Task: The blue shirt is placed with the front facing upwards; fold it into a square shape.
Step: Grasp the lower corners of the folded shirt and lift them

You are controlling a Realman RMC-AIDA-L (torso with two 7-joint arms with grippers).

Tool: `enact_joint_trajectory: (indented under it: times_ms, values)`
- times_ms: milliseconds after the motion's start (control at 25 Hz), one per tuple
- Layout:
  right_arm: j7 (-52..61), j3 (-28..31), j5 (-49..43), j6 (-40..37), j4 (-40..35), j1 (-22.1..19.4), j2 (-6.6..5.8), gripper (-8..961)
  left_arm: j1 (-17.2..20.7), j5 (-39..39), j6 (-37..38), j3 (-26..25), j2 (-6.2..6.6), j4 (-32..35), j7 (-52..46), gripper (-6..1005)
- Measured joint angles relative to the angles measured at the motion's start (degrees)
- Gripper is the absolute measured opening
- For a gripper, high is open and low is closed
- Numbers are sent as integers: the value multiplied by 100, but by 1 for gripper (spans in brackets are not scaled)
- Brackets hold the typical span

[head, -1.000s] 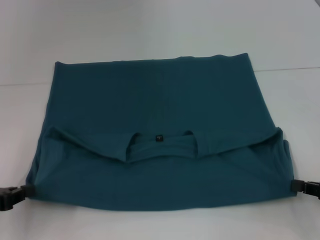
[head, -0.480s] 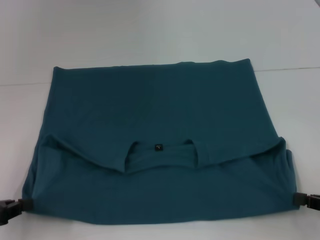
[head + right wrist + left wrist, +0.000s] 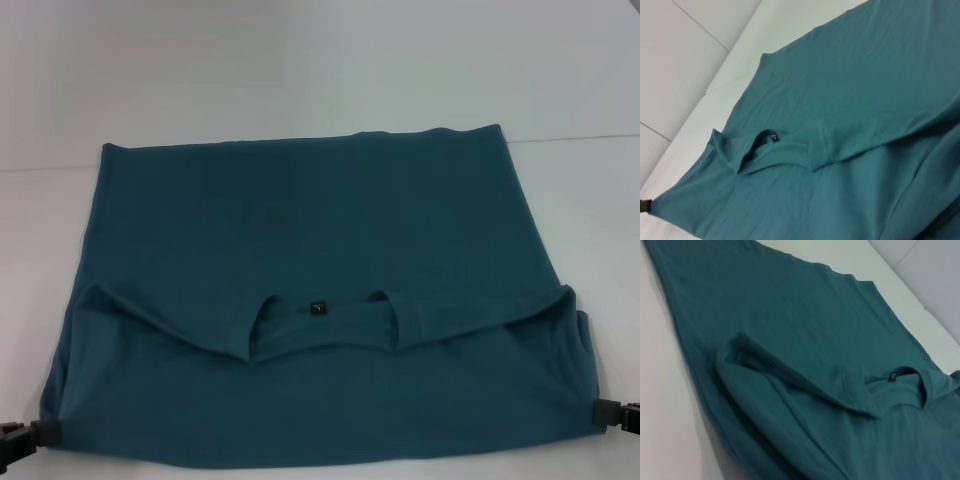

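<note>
Lying on white table [image 3: 300,70]: blue shirt [image 3: 320,250], plain back upward.

The blue shirt [image 3: 320,300] is lying spread on the white surface, dark teal all over with no print showing. Its near part is lying doubled over the rest, so the neckline [image 3: 320,322] is sitting across the middle with a small dark neck label [image 3: 317,307] showing inside the collar opening. The folded edge is running outward from the collar to both sides in shallow slanted creases. The far hem is lying straight and flat, and the two near corners are being pulled outward, taut.
</note>
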Motion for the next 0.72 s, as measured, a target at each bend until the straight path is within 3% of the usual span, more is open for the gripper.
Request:
enact_joint_trajectory:
  times_ms: [720]
  values:
    - [-76,11,-9,-120,34,-197,-11,6,84,169,199,-97,7,10,75,5]
